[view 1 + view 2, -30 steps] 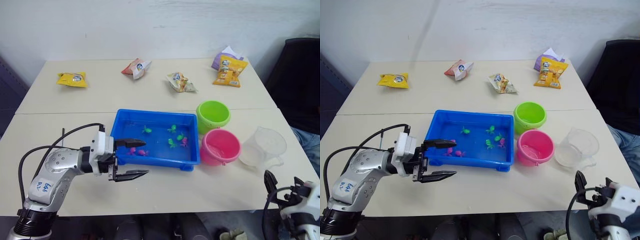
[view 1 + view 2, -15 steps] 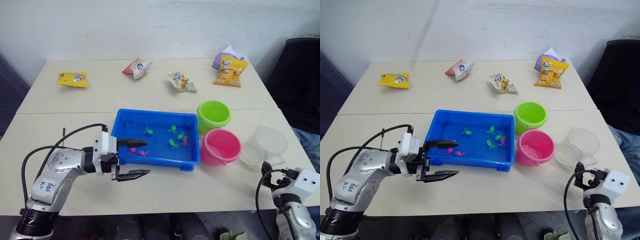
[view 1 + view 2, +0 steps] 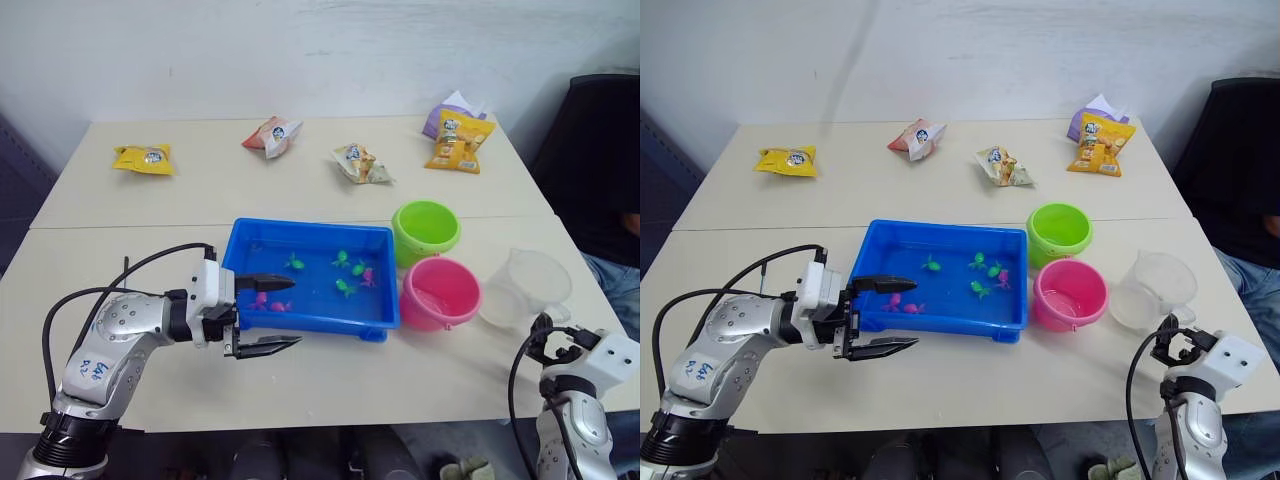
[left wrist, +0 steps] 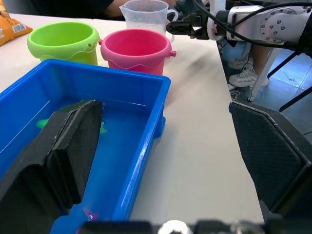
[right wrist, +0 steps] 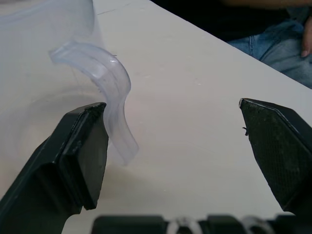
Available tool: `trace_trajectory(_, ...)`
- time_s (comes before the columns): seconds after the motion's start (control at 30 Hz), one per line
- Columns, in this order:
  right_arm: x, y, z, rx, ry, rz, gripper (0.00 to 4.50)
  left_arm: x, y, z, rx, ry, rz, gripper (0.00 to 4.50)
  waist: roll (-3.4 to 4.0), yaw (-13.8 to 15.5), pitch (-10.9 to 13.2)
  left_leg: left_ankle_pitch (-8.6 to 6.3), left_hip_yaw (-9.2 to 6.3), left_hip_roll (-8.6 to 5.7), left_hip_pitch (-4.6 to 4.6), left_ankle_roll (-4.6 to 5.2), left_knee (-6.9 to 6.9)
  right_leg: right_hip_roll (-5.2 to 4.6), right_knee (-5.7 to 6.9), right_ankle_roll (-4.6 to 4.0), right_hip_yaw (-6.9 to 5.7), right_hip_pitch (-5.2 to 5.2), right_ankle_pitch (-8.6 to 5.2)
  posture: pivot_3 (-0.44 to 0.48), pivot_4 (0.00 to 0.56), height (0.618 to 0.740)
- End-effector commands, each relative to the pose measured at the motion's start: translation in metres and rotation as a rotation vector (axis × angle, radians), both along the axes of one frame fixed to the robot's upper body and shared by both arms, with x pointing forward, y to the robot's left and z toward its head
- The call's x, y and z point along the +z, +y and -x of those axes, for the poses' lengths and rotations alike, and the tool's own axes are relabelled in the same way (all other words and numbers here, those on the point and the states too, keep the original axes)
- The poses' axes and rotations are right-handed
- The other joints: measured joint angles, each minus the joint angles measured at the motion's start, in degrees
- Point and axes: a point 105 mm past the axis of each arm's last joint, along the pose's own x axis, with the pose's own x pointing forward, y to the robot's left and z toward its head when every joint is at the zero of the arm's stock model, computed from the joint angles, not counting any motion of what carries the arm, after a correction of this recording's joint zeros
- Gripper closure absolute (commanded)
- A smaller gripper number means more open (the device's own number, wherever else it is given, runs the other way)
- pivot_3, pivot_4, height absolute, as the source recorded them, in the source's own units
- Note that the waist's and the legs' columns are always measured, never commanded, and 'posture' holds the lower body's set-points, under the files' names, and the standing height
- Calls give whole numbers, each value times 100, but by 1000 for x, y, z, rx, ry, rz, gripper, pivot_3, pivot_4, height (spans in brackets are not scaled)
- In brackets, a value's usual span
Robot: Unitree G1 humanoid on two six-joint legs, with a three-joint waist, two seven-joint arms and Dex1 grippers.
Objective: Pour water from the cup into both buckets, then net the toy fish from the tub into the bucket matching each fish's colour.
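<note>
The clear cup (image 3: 530, 285) stands at the table's right, beside the pink bucket (image 3: 440, 293); the lime green bucket (image 3: 427, 230) is just behind the pink one. My right gripper (image 5: 170, 107) is open near the table's front right corner, with the cup's handle (image 5: 112, 92) close to one finger. The blue tub (image 3: 310, 228) holds water and several toy fish, green ones (image 3: 294, 263) and pink ones (image 3: 262, 299). My left gripper (image 3: 290, 312) is open at the tub's front left corner, one finger over the water and the other outside the rim.
Several snack packets lie along the table's far side: a yellow one (image 3: 145, 157), a red-white one (image 3: 272, 135), a pale one (image 3: 362, 165) and an orange one (image 3: 460, 143). A black chair (image 3: 600, 150) and a person's jeans-clad leg (image 5: 282, 39) are off the right edge.
My right arm has come down and turned, bringing its gripper closer to the cup's handle. The left gripper has shifted only slightly toward the tub.
</note>
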Motion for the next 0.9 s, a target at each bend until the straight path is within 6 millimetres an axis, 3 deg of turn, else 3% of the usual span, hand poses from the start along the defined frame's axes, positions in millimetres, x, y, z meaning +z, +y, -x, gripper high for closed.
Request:
trace_trajectory(0.03, 8, -5, -2, -37, -36, -11, 0, 10, -1, -2, 4, -55, 8, 29, 0, -24, 0, 0, 0, 0, 0, 0, 0, 0, 0, 0, 0, 0, 0, 0, 150, 739)
trace_trajectory(0.13, 10, -3, -9, -32, -45, -23, 0, 10, 0, -3, 12, -61, 13, 29, 1, -54, 0, 1, 0, 0, 0, -1, -2, 0, 1, 0, 0, -1, 0, 0, 150, 739)
trace_trajectory(0.17, 10, -2, -11, -36, -48, -31, 533, 10, -1, -4, 13, -62, 15, 0, 1, -57, 1, 1, 0, 1, 0, -2, -2, 1, 1, 0, 0, -1, 0, 0, 150, 739)
trace_trajectory(0.2, 10, -2, -12, -39, -51, -42, 759, 10, -1, -4, 15, -63, 16, 0, 1, -57, 1, 1, 0, 1, 0, -2, -2, 1, 1, 0, 1, -2, 0, 0, 150, 739)
trace_trajectory(0.43, 18, 0, -19, -51, -83, -92, 4365, 9, -3, -5, 24, -71, 29, 0, 1, -48, 1, 2, 0, 0, -1, -3, -1, 1, 1, 1, 2, -2, 0, 0, 150, 739)
trace_trajectory(0.7, 42, 4, -25, -32, -139, -61, 4442, 9, -5, -7, 26, -76, 37, 0, 3, -50, 2, 2, 1, 0, -2, -3, -1, 1, 1, 4, 4, -3, 1, 0, 150, 739)
trace_trajectory(0.9, 77, 3, -17, 65, -143, 115, 4442, 12, -7, -11, 17, -68, 72, 0, 15, -46, 9, 2, 3, -2, -4, -3, -2, 1, 1, 8, 7, -7, 0, 0, 150, 739)
